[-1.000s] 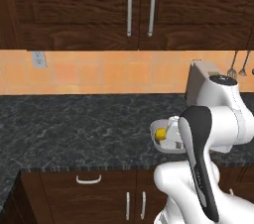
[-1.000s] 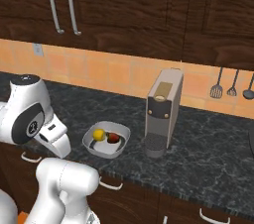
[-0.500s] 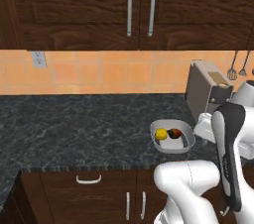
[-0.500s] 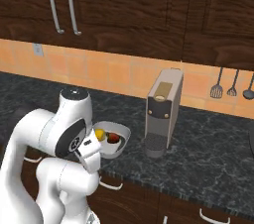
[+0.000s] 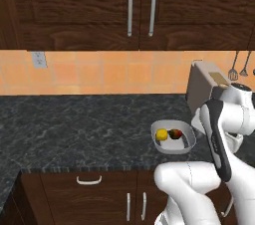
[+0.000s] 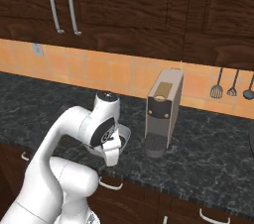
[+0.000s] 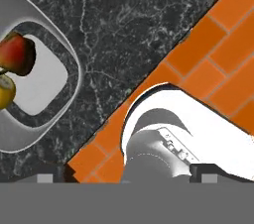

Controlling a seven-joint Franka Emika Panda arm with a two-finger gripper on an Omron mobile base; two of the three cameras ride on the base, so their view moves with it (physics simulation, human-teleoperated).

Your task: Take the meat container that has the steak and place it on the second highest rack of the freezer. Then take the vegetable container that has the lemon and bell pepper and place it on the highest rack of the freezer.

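The vegetable container (image 5: 172,137), a rounded white-grey bowl, sits on the dark counter near its front edge. It holds the yellow lemon (image 5: 161,135) and the dark red bell pepper (image 5: 175,134). In the hand view the vegetable container (image 7: 49,34) lies at the left edge with the bell pepper (image 7: 16,54) and lemon (image 7: 5,91) inside. My gripper (image 7: 127,178) is open, its fingertips far apart, pointing at the counter's front edge and the tiled floor beside the bowl. In the right base view the arm covers most of the vegetable container (image 6: 125,134). The meat container, steak and freezer are out of view.
A tan coffee machine (image 6: 161,111) stands just right of the bowl, against the orange tiled backsplash (image 5: 99,72). Utensils (image 6: 233,85) hang on the wall further right. Dark wooden cabinets (image 5: 139,5) hang above the counter, and drawers (image 5: 89,181) run below it.
The arm has swung from in front of the bowl across to its right side. The bowl is now uncovered in the left base view. The gripper stayed open.
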